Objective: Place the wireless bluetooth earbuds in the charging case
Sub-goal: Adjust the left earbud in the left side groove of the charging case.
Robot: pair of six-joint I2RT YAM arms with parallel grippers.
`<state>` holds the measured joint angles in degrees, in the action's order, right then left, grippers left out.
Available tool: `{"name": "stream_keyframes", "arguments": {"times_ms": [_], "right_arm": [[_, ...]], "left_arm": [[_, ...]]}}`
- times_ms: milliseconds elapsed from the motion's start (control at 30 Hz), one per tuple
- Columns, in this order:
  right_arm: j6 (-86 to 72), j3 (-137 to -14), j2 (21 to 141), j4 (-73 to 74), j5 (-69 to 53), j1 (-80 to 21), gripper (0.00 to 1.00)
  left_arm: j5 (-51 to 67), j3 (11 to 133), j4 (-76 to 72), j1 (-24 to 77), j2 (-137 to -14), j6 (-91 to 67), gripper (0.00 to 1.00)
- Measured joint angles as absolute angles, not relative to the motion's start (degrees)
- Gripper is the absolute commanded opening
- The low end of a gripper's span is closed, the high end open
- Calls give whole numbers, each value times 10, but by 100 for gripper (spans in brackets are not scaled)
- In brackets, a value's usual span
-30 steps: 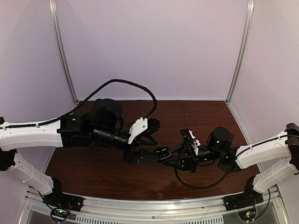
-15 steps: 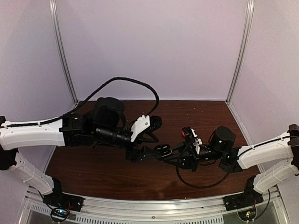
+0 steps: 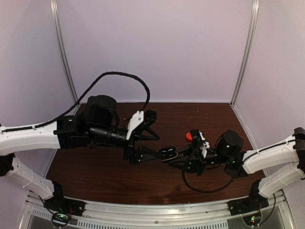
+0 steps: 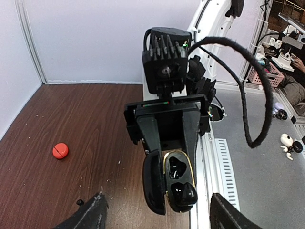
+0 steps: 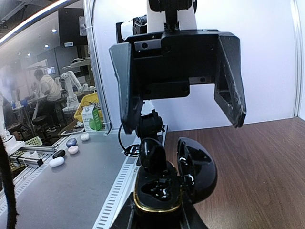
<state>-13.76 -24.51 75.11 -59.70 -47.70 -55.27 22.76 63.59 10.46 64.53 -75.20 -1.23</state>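
My right gripper (image 5: 158,217) is shut on the base of the black charging case (image 5: 157,191), holding it above the table with its lid (image 5: 198,171) swung open. One black earbud (image 4: 183,193) sits in a socket, its end sticking up; the socket beside it (image 4: 176,167) is empty. In the top view the case (image 3: 167,152) lies between the two grippers. My left gripper (image 4: 155,217) faces the case from a short way off, open, with nothing between its fingers (image 5: 126,86).
A small red rounded case (image 4: 60,150) lies shut on the brown table (image 4: 71,119), close to the right wrist (image 3: 189,136). A tiny black piece (image 4: 80,202) lies near my left fingertip. The table's metal rail (image 4: 214,157) runs along the near edge.
My left gripper has opened wider and risen slightly. The right arm has hardly moved, and more of the red case has come into view.
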Motion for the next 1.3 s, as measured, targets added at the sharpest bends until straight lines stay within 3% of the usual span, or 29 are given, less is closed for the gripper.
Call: {"name": "stream_keyframes", "arguments": {"times_ms": [800,1300], "right_arm": [[-132,-243,749,-583,-477,-552,0],[-117,-243,741,-568,-473,-551,0]], "left_arm": [[217,659,106,644,-801,-30,67],[281,597,78,632,-752,-20,77]]}}
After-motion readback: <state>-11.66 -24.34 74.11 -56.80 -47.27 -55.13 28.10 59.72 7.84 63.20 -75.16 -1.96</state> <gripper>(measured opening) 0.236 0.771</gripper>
